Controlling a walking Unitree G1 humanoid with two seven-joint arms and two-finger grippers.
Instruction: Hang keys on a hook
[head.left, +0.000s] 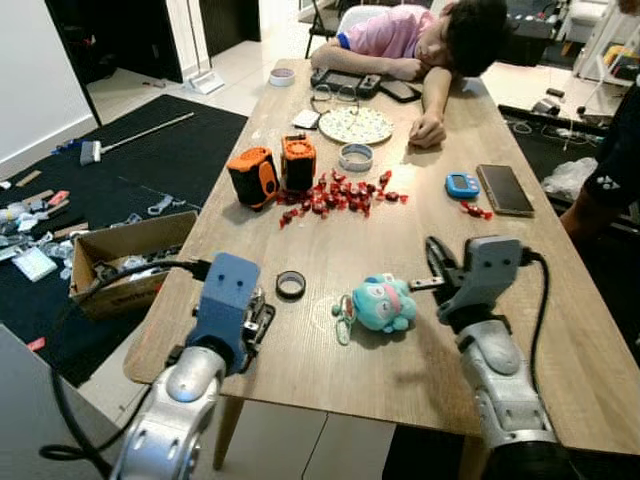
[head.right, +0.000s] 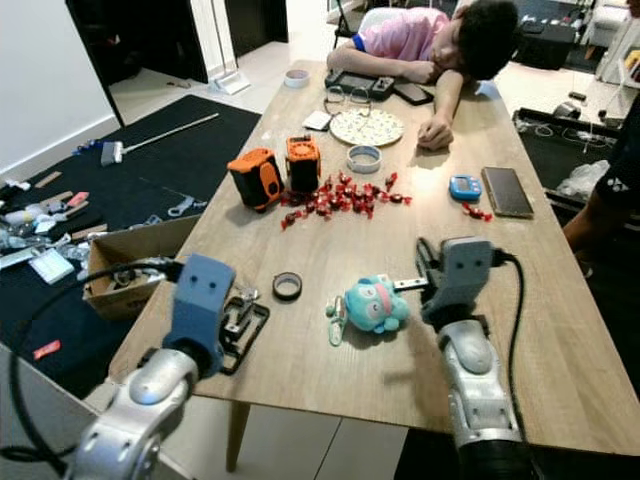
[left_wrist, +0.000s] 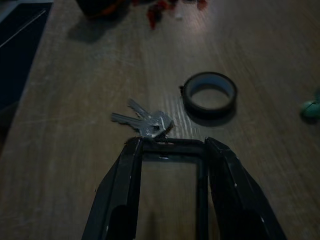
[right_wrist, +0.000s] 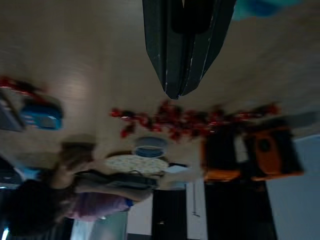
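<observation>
The keys (left_wrist: 145, 121) lie ungrasped near the table's (head.left: 520, 330) near-left edge, left end effector (left_wrist: 170, 150) spread before them, hanging still undone.

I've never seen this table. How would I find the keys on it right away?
Start at the long wooden table and go to its near edge, on the robot's left side. There the left gripper lies with its open black fingers, and the keys lie just past the tips. They are small, flat and silver, unlike the black tape ring beside them.

Right wrist view: blurred red pieces (right_wrist: 190, 120)
</observation>
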